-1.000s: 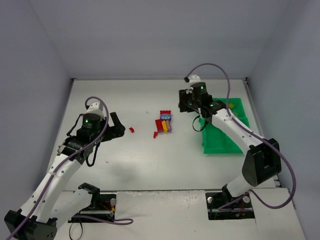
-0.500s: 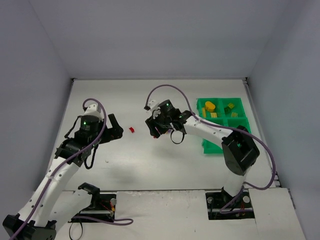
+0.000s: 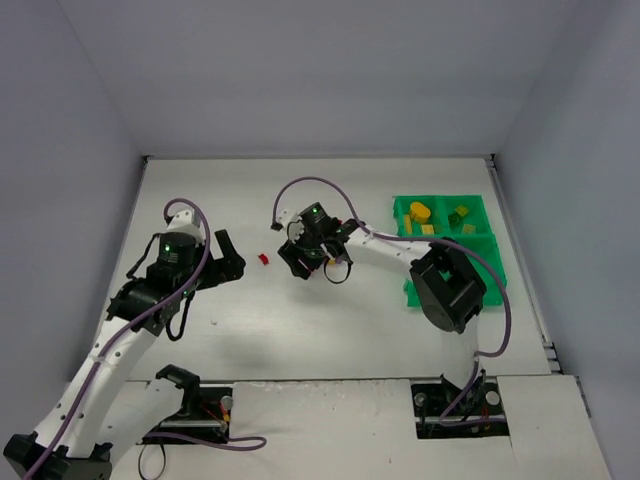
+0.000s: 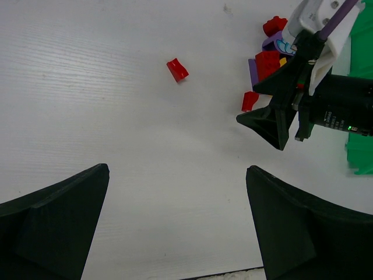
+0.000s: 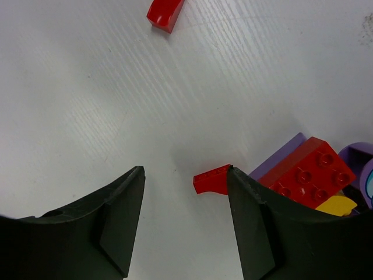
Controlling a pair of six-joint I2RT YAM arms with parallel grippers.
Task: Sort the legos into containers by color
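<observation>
Top view: I am seeing the left gripper (image 3: 231, 258) hanging wide, empty, with a lone red brick (image 3: 264, 259) lying near it. The right gripper (image 3: 303, 264) is hovering mid-table. The green tray (image 3: 402, 206) is sitting well to its right, with yellow legos (image 3: 421, 212) in the far-left compartment.

Left wrist: the loose pile (image 4: 267, 58) is lying partly under the right gripper.

Right wrist: the jaws are standing partly apart, gripping nothing. A small red wedge (image 5: 212, 179) is lying beside one finger. A red studded brick (image 5: 303, 174) is resting on the purple brick (image 5: 278, 158).
</observation>
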